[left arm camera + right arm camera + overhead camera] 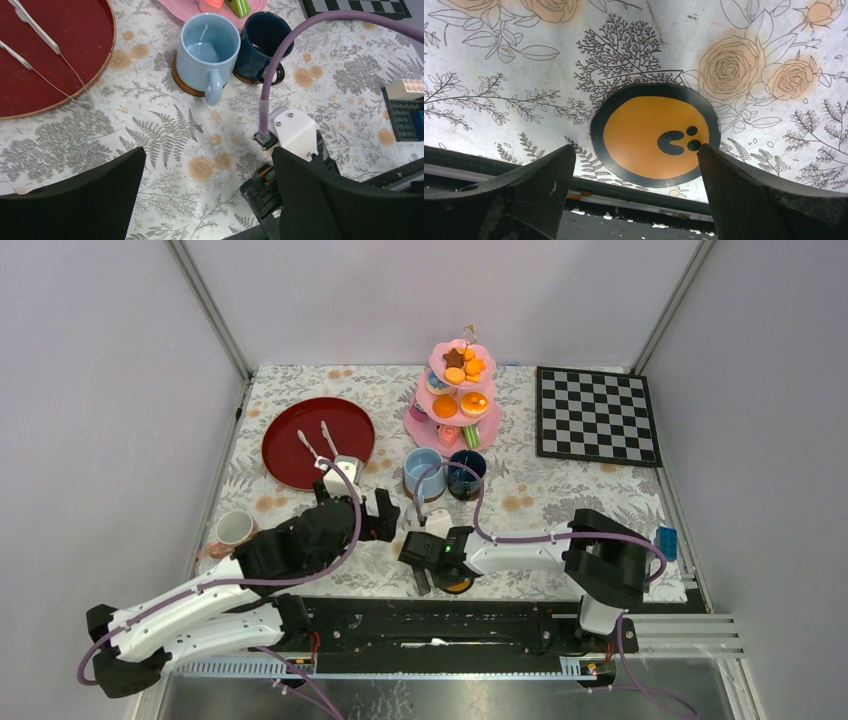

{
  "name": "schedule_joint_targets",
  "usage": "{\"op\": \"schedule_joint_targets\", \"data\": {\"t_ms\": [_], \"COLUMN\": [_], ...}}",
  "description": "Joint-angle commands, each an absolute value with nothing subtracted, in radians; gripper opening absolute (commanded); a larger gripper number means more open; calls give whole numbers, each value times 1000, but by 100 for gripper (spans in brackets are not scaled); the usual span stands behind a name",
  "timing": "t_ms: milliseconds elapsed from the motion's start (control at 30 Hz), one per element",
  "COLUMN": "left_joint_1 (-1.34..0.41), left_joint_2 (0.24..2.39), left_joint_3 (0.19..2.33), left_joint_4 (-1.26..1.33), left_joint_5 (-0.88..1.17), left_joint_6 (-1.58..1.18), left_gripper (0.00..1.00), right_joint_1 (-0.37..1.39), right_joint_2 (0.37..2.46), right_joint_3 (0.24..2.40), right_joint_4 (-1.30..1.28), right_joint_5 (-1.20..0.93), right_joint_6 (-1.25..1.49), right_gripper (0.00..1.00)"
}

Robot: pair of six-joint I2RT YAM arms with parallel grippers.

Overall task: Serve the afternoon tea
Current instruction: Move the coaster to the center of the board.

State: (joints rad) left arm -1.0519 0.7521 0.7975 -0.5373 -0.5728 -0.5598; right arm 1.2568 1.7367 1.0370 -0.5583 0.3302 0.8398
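- Both pairs of jaws gape, empty.
- White cup (pixel 235 528) sits at the desk's left edge, well apart from the cake stand (pixel 413 420).
- Left jaws should straddle its rim squarely, then close gently.

- Floral-clothed table (pixel 560 495) carries a pink three-tier cake stand (pixel 415 426) at the back.
- Red round tray (pixel 290 452) left of the stand, chessboard (pixel 597 415) right.
- Brown saucers (pixel 181 81) under the light-blue cup (pixel 422 470) and dark-blue cup (pixel 466 472), just before the stand.
- White cup (pixel 233 528) far front-left of the stand.
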Motion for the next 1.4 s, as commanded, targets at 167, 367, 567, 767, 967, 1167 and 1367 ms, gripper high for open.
{"op": "schedule_joint_targets", "data": {"t_ms": [167,367,567,767,967,1167,1367], "left_joint_1": [-1043,-1040,-1036,-1032,-1028,-1026,-1023], "left_joint_2": [677,688,711,735,740,740,746], "left_joint_3": [772,773,778,788,802,810,813], "left_joint_4": [-478,-458,-451,-445,-452,-449,-440], "left_joint_5": [-642,-651,-647,-637,-640,-647,-647], "left_joint_6": [-441,-422,-419,-430,-440,-440,-433], "left_gripper": [99,99,99,99,99,99,99], "right_joint_1": [1255,1241,1217,1191,1159,1031,843], "right_joint_2": [1746,1758,1674,1661,1665,1579,1540], "right_joint_3": [1038,997,901,852,805,731,715], "right_joint_4": [-665,-628,-553,-526,-530,-499,-486], "right_joint_5": [404,367,358,344,340,329,340], "right_joint_6": [943,966,1003,996,1047,1036,924], "right_gripper": [100,100,100,100,98,96,95]}}
